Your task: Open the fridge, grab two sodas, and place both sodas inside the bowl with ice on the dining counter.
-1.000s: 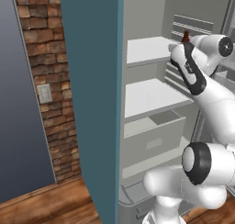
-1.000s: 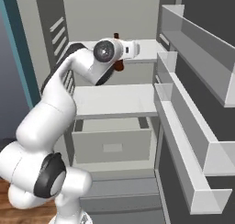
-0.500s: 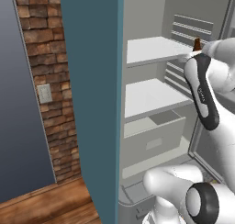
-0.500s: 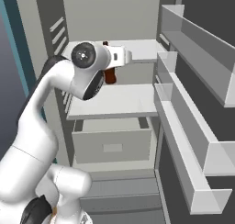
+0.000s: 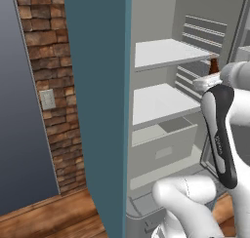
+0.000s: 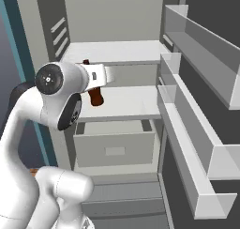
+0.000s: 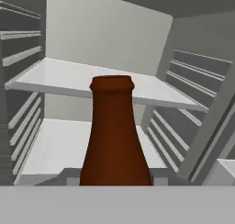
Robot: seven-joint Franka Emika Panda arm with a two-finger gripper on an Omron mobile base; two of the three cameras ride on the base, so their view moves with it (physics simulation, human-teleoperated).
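The fridge (image 5: 161,51) stands open, its white shelves (image 6: 117,52) bare. My gripper (image 6: 95,86) is shut on a soda, the dark brown cola bottle (image 6: 96,97), and holds it in front of the middle shelf (image 6: 126,103). The bottle's brown neck (image 6: 86,62) pokes out above the hand. In the hand view the brown bottle (image 7: 113,136) rises upright at centre, with the shelves behind it. Beside the white forearm, the bottle's neck (image 5: 213,66) peeks out in the left base view. The bowl with ice and the dining counter are out of view.
The open fridge door (image 6: 197,129) with its grey shelf bins runs along the right, close to the arm. A grey drawer (image 6: 115,146) sits under the lower shelf. The teal fridge side (image 5: 97,110) and a brick wall (image 5: 46,86) stand to the left.
The arm has drawn back out of the fridge toward the base, carrying the brown bottle lower and nearer to the cameras. The gripper stays shut on it.
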